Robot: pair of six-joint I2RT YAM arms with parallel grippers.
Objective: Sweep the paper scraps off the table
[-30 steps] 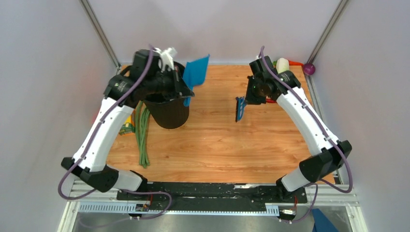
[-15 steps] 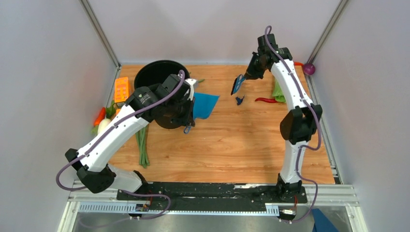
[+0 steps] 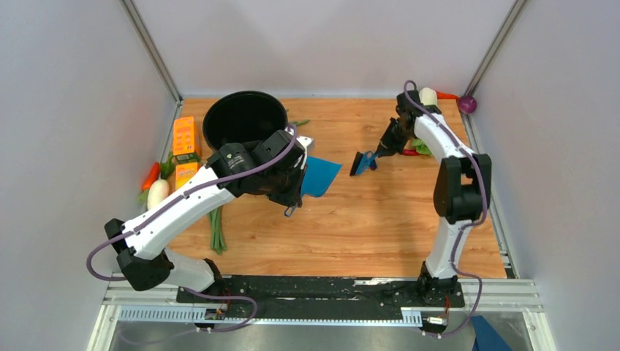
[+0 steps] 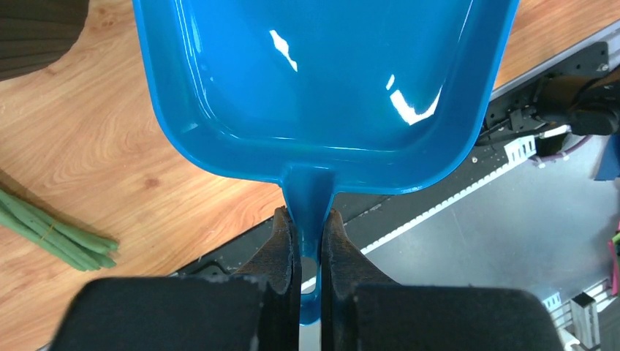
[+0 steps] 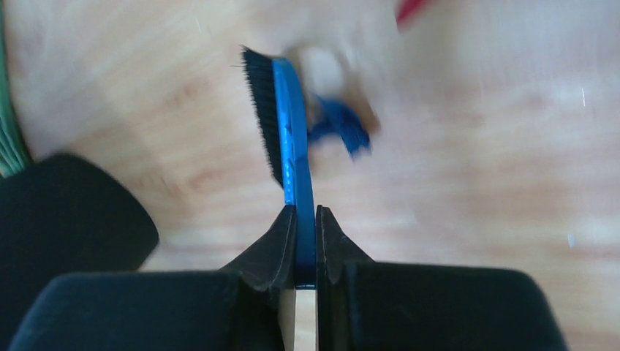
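the right wrist view is blurred, so i can make out only one of the paper scraps, a shapeless navy smudge on the table just beside the smooth back of the brush, and i cannot tell if they touch. the right gripper is clamped on the brush, which runs straight out from it, bristles facing away from the scrap. the left gripper pinches the stem of the dustpan, whose far lip is cut off.
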